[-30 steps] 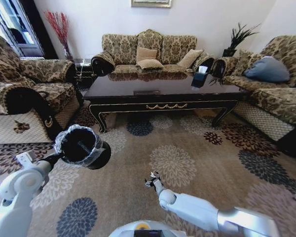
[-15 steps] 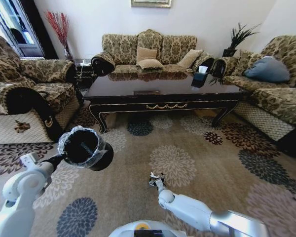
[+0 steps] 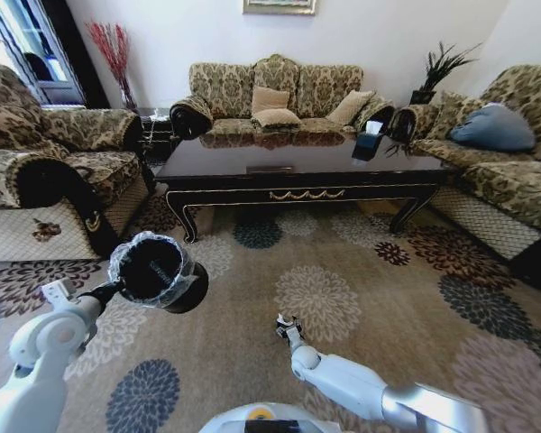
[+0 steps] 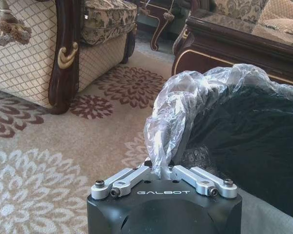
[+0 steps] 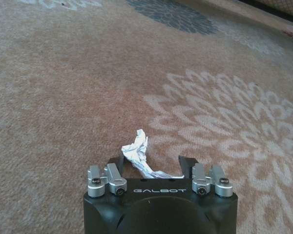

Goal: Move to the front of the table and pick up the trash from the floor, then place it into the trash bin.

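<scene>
**Paper in reach, bin held up**

The robot stands before the coffee table (image 3: 298,176). Nearer than it, the left claw (image 4: 162,170) is clenched on the trash bin (image 3: 153,271); the right claw (image 5: 151,163), released, straddles the trash (image 5: 136,151) on the floor (image 3: 361,271). Grasping and dropping remain.

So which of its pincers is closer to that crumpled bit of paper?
The right pincer: the crumpled paper sits between its open fingers, above the carpet. The left pincer is off to the left, shut on the trash bin's liner rim.
</scene>
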Available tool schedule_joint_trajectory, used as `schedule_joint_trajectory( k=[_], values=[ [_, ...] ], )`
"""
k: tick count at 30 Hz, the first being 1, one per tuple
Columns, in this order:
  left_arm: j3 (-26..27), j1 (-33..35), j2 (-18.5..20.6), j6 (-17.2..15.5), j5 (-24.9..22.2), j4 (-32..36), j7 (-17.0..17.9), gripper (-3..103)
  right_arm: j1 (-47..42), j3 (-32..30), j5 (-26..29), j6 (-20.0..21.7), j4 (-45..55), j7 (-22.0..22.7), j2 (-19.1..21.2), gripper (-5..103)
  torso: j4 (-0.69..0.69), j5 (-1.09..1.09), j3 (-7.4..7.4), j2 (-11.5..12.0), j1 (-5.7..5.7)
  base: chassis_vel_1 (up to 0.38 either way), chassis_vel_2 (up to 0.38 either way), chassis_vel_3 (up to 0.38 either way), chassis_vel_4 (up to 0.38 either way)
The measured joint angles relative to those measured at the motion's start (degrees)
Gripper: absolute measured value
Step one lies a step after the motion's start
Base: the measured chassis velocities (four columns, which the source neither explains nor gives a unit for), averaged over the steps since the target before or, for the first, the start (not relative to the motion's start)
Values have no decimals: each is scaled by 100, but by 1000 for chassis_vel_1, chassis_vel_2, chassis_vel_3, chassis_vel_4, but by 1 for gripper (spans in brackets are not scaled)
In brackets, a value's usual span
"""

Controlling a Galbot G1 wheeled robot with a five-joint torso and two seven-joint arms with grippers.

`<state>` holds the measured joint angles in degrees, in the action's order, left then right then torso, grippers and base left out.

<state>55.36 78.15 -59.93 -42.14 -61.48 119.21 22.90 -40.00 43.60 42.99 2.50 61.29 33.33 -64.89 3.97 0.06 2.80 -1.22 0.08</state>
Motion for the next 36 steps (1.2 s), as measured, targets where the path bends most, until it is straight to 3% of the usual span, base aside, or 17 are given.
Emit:
schedule_joint_trajectory(
  k=[7,10,12,14,16,17,20,26,34,36],
  values=[
    [-1,-21,17,0,1,2,0,2,-3,10,-127,-61,-27,3,52,48,3,-8,1,1,2,0,0,0,0],
    [-16,-40,-20,0,9,2,-1,2,-23,39,-213,-114,-50,18,84,33,7,-12,1,2,2,0,0,0,0],
    [-25,-43,-27,0,8,2,-1,2,-28,40,-212,-114,-45,23,84,30,8,-10,1,2,2,0,0,0,0],
    [-25,-48,-27,0,13,1,-1,2,-40,42,-211,-113,-28,27,89,19,6,-6,1,2,2,0,0,0,0],
    [-25,-49,-27,0,13,-2,-1,2,-41,41,-208,-109,-20,36,102,19,6,-7,1,2,2,0,0,0,0],
    [-25,-52,-20,0,13,-8,-1,2,-41,36,-200,-99,0,53,134,9,8,-11,1,2,2,0,0,0,0],
    [-25,-61,-6,0,13,-14,-1,2,-42,-4,-195,-101,84,69,207,2,11,-11,2,2,2,0,0,0,0],
    [-71,-87,-12,0,19,-25,-2,2,-24,-83,-229,-228,461,71,364,0,10,-6,2,2,2,0,0,0,0],
    [-330,-2,-166,0,260,-80,-17,2,489,-427,-227,-612,2071,42,570,0,1,-7,0,2,1,0,0,0,0],
    [-398,11,-193,0,298,-69,-12,2,664,-425,-198,-700,2299,-6,570,0,5,-5,1,2,2,0,0,0,0]
  ],
)
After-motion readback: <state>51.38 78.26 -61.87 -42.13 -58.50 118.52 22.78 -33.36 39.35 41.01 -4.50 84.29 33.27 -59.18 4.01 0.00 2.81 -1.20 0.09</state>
